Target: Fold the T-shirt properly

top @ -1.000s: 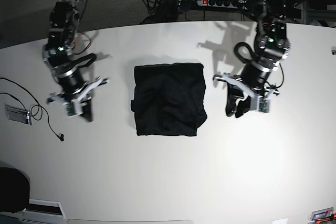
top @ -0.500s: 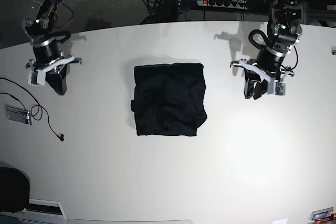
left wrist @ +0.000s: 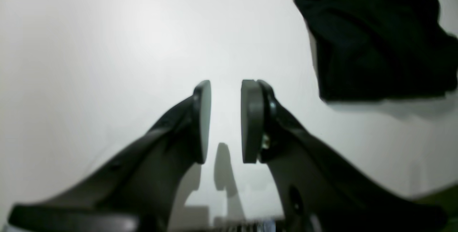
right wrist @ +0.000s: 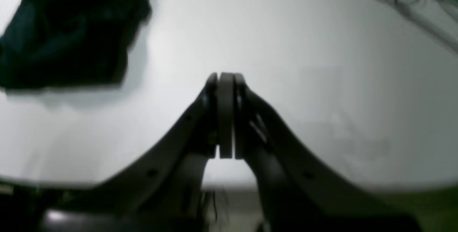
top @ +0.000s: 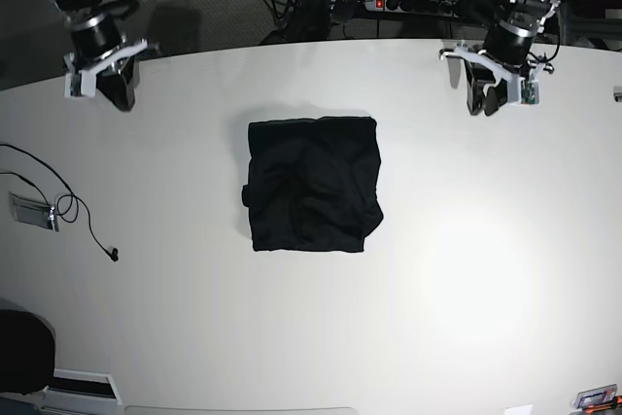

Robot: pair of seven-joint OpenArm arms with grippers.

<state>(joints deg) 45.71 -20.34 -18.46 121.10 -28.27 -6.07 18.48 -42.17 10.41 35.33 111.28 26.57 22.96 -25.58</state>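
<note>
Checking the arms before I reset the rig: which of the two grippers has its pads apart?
The left gripper: a clear gap shows between its pads, with nothing held. The right gripper has its pads pressed together. Both are clear of the T-shirt.

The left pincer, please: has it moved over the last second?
Yes. The left pincer has drawn back from beside the T-shirt toward the table's far edge.
</note>
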